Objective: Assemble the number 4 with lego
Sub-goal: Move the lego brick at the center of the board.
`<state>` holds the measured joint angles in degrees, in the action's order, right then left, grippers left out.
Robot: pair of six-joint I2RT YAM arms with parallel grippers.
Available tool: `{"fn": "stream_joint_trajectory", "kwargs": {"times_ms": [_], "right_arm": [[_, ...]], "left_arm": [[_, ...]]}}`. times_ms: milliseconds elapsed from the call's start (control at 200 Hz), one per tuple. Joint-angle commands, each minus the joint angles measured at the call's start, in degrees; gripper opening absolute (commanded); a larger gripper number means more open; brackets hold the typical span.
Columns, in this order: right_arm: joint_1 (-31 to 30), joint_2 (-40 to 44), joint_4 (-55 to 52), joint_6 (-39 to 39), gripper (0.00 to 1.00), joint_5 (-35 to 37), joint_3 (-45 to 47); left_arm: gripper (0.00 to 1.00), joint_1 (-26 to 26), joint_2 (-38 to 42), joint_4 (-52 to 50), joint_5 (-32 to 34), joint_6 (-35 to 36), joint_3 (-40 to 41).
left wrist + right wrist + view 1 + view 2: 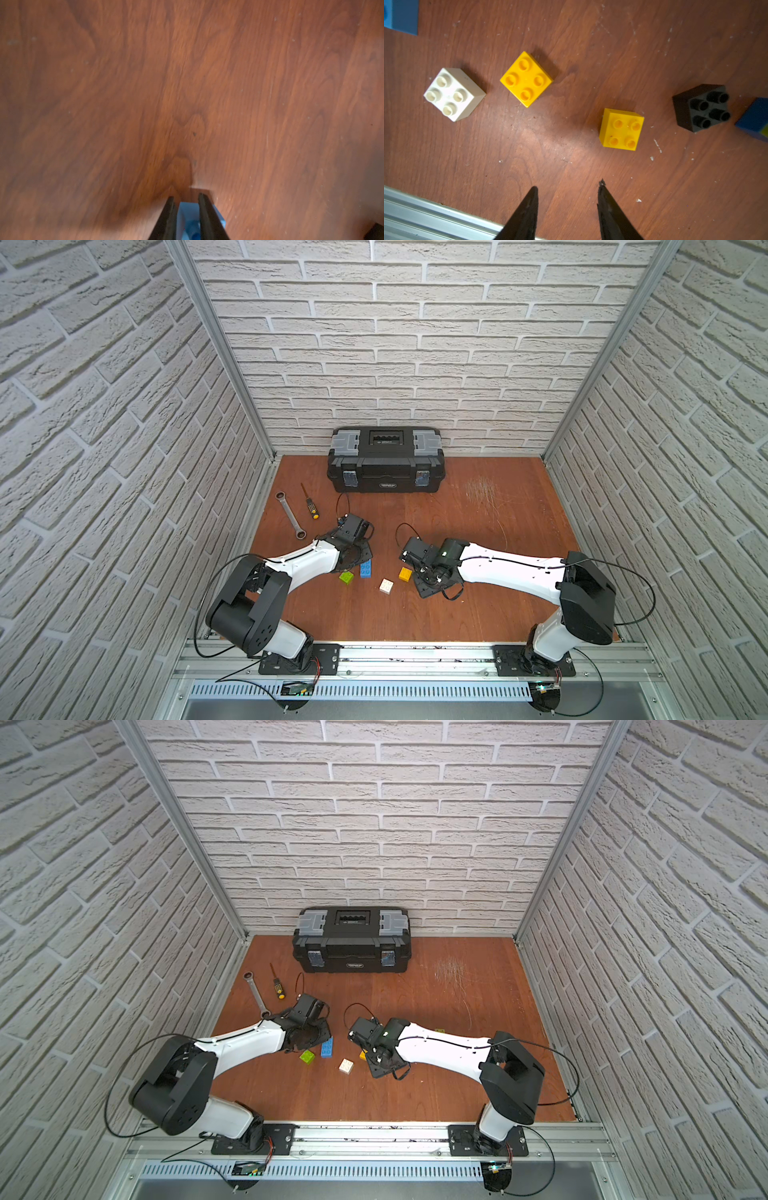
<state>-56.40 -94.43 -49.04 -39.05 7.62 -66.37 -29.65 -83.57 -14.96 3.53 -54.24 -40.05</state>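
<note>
My left gripper (186, 196) is shut on the long blue brick (188, 216), low over the wooden table (207, 83). Some blue also shows outside one finger. In both top views that blue brick (365, 569) (327, 1047) sticks out from under the left wrist, next to a lime green brick (346, 577). My right gripper (568, 184) is open and holds nothing. Ahead of it on the table lie a white brick (453, 94), two yellow bricks (526, 80) (622, 129), a black brick (702, 108) and a blue brick (753, 119). No joined number 4 is in view.
A black-and-grey toolbox (386, 460) stands against the back wall. A wrench (291, 514) and a yellow-tipped screwdriver (309, 506) lie at the left rear. An aluminium rail (425, 212) runs along the table's front edge, close to my right gripper.
</note>
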Motion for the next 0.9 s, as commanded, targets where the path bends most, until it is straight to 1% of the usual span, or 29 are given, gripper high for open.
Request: {"fn": "stream_joint_trajectory", "kwargs": {"times_ms": [0, 175, 320, 440, 510, 665, 725, 775, 810, 860, 895], "right_arm": [[-0.1, 0.1, -0.1, -0.6, 0.47, 0.5, -2.3], [0.0, 1.1, -2.0, -1.0, 0.46, 1.8, -2.7], [0.3, 2.8, -1.7, -2.4, 0.46, 2.1, -0.3], [0.6, 3.5, -1.2, -2.8, 0.46, 1.9, 0.7], [0.6, 3.7, -0.8, -2.6, 0.46, 1.5, 0.7], [0.6, 3.1, 1.6, -0.7, 0.48, -1.4, 0.9], [0.6, 1.6, 2.6, 0.0, 0.48, -2.6, 0.7], [0.7, -0.1, 3.4, 0.5, 0.48, -3.1, 0.5], [0.8, -1.4, 3.3, 0.8, 0.45, -2.8, -0.1], [1.2, -3.5, 3.2, 1.2, 0.36, -2.7, -1.1], [1.5, -4.8, 3.3, 1.4, 0.33, -2.4, -1.7]], "left_arm": [[0.23, -0.7, 0.3, -0.8, -1.1, -0.3, 0.7], [0.22, -2.3, -5.4, 0.4, -3.3, 1.0, -3.5], [0.20, -7.0, -9.6, -0.2, -5.2, 2.6, -8.5], [0.18, -9.2, -10.0, -1.1, -6.3, 3.6, -10.2], [0.19, -9.0, -7.5, -2.8, -4.7, 3.3, -9.5], [0.22, -7.2, 3.1, -10.4, 1.7, 2.1, -6.3], [0.23, -6.0, 6.9, -12.6, 2.6, 1.6, -4.5], [0.21, -4.8, 9.5, -14.0, 2.6, 1.1, -2.9], [0.19, -4.3, 10.9, -14.9, 2.5, 0.8, -1.9], [0.16, -4.0, 12.3, -15.9, 2.4, 0.5, -0.7], [0.14, -4.0, 12.9, -16.3, 2.2, 0.4, 0.0]]}}
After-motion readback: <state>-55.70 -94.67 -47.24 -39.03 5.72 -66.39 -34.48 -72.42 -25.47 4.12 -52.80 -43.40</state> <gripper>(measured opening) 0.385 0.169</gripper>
